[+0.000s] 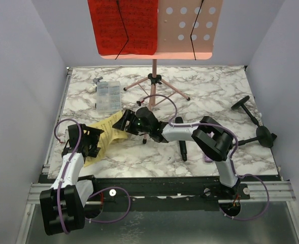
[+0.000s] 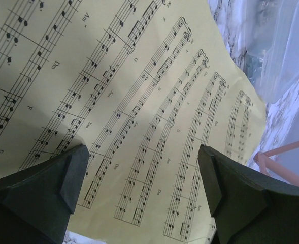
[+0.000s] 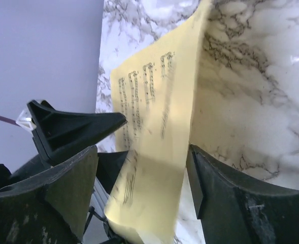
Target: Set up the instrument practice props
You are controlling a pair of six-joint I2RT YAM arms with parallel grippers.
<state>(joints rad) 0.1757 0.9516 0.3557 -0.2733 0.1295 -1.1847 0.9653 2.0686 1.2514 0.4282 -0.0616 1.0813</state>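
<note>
From above, the pink music rack (image 1: 177, 48) stood at the far edge of the marble table (image 1: 215, 86) on thin tripod legs (image 1: 154, 81), with the red sheet (image 1: 123, 25) on its left half. The yellow sheet (image 1: 108, 133) lay curved, its right end bowed up off the table, between the left gripper (image 1: 91, 140) and the right gripper (image 1: 125, 122), just in front of the clear box (image 1: 108, 95). Only this view showed the black microphone (image 1: 183, 151) lying under the right arm, a bit of the purple microphone (image 1: 208, 158) beside that arm, and the two round-based holders (image 1: 243, 105) (image 1: 264, 134) tipped over at the right edge.

The overhead view did not show the finger gaps; the wrist cameras did. The left wrist view showed its fingers (image 2: 63, 178) spread wide, with printed staves filling the space beyond them. The right wrist view showed its fingers (image 3: 73, 183) also apart, the yellow sheet curving up between them unpinched, and what looked like a black finger of the left gripper at the sheet's far side.
</note>
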